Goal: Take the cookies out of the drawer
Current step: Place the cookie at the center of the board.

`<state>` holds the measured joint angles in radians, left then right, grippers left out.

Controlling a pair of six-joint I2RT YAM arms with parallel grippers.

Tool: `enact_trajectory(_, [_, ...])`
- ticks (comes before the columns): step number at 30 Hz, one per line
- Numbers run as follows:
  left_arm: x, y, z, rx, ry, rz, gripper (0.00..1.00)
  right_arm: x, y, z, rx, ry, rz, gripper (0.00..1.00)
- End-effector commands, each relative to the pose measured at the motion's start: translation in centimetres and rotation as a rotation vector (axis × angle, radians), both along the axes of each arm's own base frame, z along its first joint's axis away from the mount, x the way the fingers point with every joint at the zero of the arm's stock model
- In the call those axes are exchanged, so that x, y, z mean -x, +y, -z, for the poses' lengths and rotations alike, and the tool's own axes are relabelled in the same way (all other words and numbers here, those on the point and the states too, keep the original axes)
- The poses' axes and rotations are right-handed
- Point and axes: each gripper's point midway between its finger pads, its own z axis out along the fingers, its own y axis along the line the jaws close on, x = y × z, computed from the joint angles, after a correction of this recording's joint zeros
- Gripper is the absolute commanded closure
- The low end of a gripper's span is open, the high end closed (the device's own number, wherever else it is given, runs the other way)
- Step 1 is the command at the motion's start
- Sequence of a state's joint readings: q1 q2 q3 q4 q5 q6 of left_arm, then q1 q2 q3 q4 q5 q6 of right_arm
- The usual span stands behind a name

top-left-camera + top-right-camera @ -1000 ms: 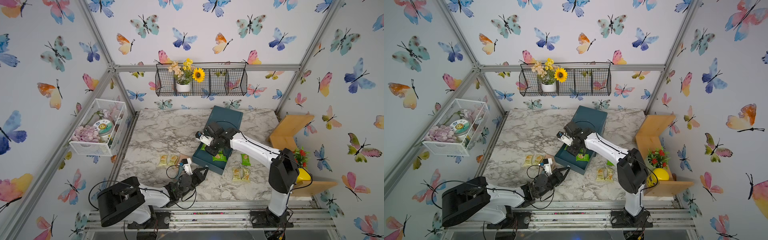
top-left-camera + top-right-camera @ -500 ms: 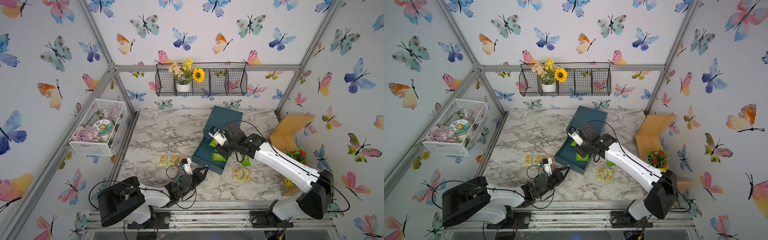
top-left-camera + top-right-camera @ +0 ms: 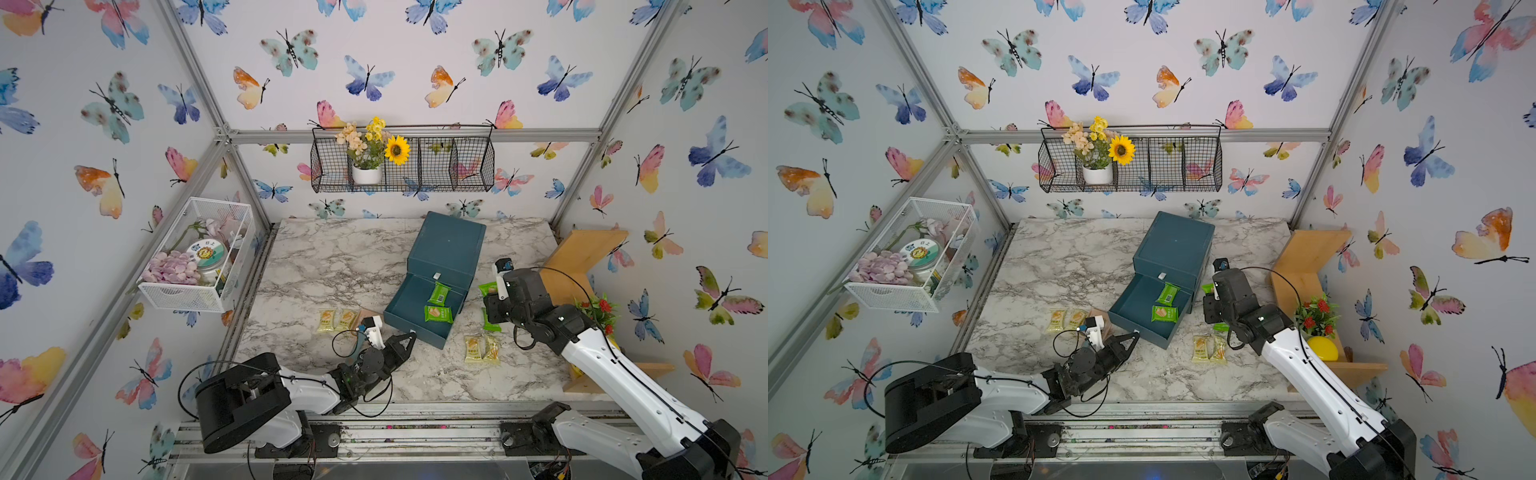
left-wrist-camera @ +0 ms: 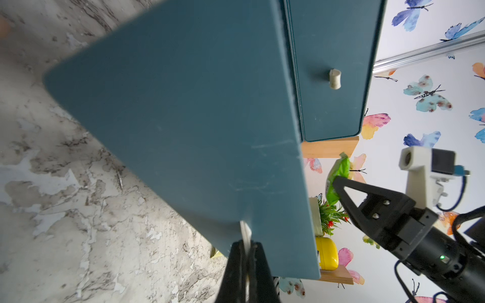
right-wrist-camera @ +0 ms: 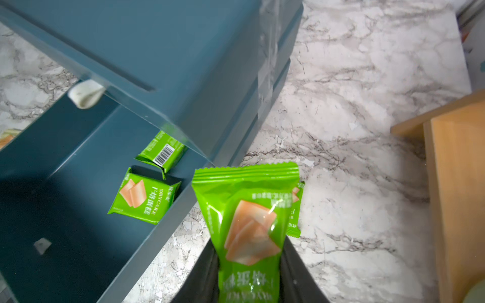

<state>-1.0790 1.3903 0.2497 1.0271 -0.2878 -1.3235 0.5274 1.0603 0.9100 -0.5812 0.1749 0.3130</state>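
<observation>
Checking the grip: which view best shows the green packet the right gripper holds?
Right wrist view: the green packet sits large, face-on, in the right gripper. Left wrist view shows it edge-on; in both top views the arm mostly hides it.

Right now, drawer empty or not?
Not empty. Two green packets, barcode-up and face-up, lie in the open drawer; right gripper holds a third packet outside it.

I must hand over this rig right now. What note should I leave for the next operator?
Left gripper: shut, on the open drawer's front pull tab.
Right gripper: holding a green cookie packet, beside the drawer.
Done: four yellow packets and one green packet lie on the marble table.
Left: set down the held packet; two green packets lie in the drawer.
</observation>
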Motion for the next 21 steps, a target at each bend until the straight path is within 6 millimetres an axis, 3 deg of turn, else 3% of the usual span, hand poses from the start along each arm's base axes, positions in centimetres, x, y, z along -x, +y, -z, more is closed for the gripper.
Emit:
enact_trajectory(1, [-0.4,-0.4,-1.1,0.021,-0.029,-0.001,1.00,-0.2,1.2,2.4,-0.134,0.056,0.048,0.65])
enact_trajectory(12, [-0.3,-0.6,-0.9,0.024,-0.023,0.015,1.00,-2.6,1.9,8.3,-0.352,0.132,0.087,0.65])
enact_trajectory(21, [-0.3,-0.5,-0.9,0.020,-0.022,0.012,1.00,-3.8,1.6,11.5,-0.362,0.177,0.120,0.65])
